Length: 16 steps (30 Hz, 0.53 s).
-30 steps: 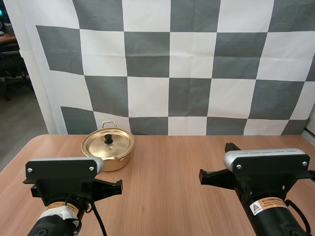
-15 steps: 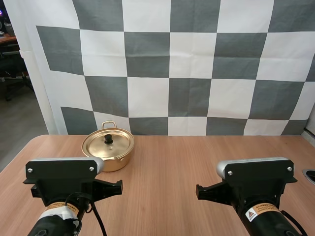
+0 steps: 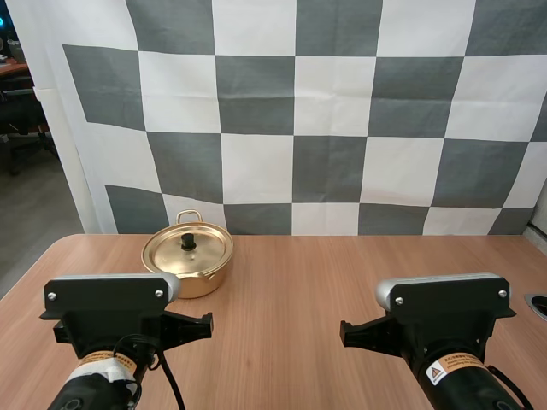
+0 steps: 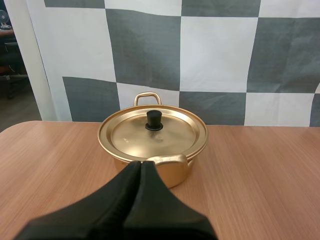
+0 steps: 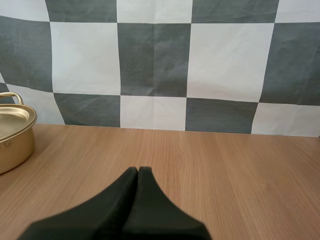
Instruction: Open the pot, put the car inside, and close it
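Note:
A golden pot (image 3: pixel 190 266) stands at the back left of the wooden table (image 3: pixel 291 282), its lid (image 3: pixel 187 248) on and a black knob (image 3: pixel 186 243) in the lid's middle. My left gripper (image 4: pixel 140 165) is shut on nothing, its tips together as one dark wedge pointing at the pot (image 4: pixel 167 172), a short way in front of the near handle. The lid (image 4: pixel 152 135) sits flat on the rim. My right gripper (image 5: pixel 138 171) is shut too, low over bare table, with the pot (image 5: pixel 15 137) far off to its left.
Bare wood lies between the two arms and in front of the pot. A small dark round thing (image 3: pixel 537 303) sits at the table's right edge. The table's rounded left corner is close to the pot.
One second ago my right arm stood farther right and a little higher; it has drawn left and down, then stayed still. Left arm and pot are unchanged.

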Motion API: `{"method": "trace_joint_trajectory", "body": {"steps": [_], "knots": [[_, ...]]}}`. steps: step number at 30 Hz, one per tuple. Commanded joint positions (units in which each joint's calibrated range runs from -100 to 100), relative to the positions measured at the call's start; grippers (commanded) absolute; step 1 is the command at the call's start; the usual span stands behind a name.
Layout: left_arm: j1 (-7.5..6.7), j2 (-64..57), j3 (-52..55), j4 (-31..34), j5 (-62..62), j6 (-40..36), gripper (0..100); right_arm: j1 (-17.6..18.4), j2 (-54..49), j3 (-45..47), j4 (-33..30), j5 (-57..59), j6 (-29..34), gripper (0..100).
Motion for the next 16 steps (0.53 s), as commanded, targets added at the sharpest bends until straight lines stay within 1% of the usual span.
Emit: {"method": "trace_joint_trajectory", "body": {"steps": [1,16], "knots": [[-0.05,0.0,0.0,0.0,0.0,0.0,0,0.0,0.0,0.0,0.0,0.1,0.0,0],[-0.05,0.0,0.0,0.0,0.0,0.0,0,0.0,0.0,0.0,0.0,0.0,0.0,0]]}}
